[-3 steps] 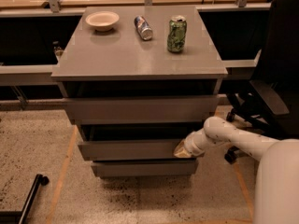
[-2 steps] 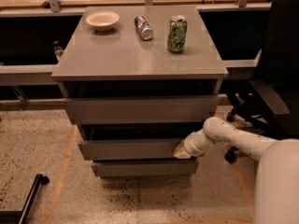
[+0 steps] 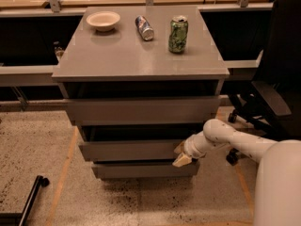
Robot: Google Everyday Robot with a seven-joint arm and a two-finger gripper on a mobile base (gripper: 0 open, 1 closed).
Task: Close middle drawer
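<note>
The middle drawer (image 3: 129,150) is the second grey handleless front of the grey cabinet (image 3: 141,55). It stands slightly pulled out, with a dark gap above its front panel. My gripper (image 3: 181,155) sits at the right end of that front panel, its tan fingertips spread open in front of the panel's face. My white arm (image 3: 235,142) reaches in from the lower right. The top drawer (image 3: 141,109) and the bottom drawer (image 3: 143,169) lie above and below it.
On the cabinet top stand a white bowl (image 3: 103,20), a silver can lying on its side (image 3: 144,28) and an upright green can (image 3: 178,34). A black office chair (image 3: 270,84) stands right of the cabinet. A black bar (image 3: 28,199) lies on the speckled floor at lower left.
</note>
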